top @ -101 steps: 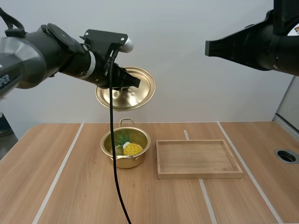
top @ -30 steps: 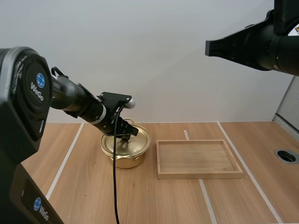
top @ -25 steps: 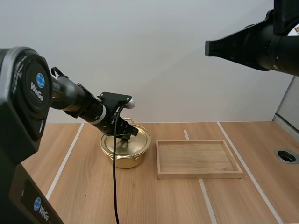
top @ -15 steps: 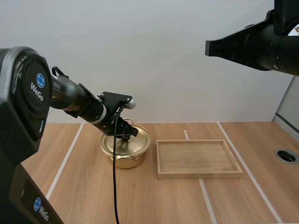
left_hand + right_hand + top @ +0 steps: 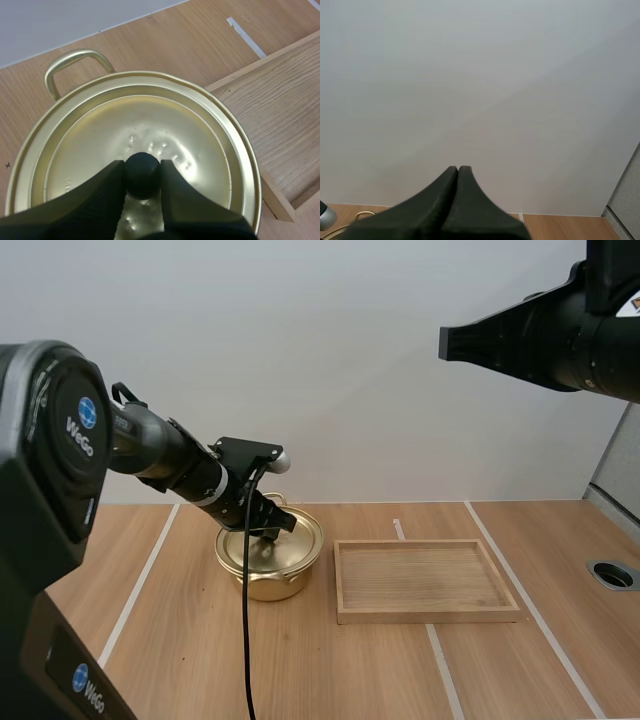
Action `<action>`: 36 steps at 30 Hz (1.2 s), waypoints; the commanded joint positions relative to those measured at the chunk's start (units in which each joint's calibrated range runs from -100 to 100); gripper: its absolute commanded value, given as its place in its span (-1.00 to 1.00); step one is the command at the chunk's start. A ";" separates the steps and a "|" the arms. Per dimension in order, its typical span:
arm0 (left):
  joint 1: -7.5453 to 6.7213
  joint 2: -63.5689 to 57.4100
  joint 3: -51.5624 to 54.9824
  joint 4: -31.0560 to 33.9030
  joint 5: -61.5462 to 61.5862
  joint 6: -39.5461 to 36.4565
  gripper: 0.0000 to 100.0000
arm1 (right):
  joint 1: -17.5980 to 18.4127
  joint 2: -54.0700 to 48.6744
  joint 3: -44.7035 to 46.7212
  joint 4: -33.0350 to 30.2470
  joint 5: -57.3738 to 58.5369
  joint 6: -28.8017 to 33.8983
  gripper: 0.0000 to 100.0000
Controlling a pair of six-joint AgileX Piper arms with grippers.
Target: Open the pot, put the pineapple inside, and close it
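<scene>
Knob (image 5: 142, 176) (round, blk) nipped by left pincer (image 5: 142, 168), dimpled gold lid (image 5: 160, 117); right pincer (image 5: 457, 171) closed.

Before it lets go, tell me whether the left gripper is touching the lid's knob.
Touching. The left wrist view shows the left gripper with both fingers pressed against either side of the black knob on the lid, with no gap.
</scene>
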 commanded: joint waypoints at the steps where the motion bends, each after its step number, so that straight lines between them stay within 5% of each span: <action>1: -0.06 0.29 0.23 0.13 -3.07 -0.46 0.67 | -0.16 -0.42 0.22 0.02 0.10 -0.34 -1.00; 2: -0.06 -0.02 0.23 -0.70 -3.56 -0.46 1.00 | -0.16 -0.42 0.22 0.02 0.10 -0.34 -1.00; 15: -0.06 -12.86 -4.37 -7.78 -0.67 -0.03 1.00 | -0.16 -0.42 0.22 2.79 -3.35 -0.34 -1.00; 36: -0.06 -54.85 -4.64 -8.27 -22.30 -1.27 1.00 | -0.16 -0.42 0.22 0.12 -6.40 -0.34 -1.00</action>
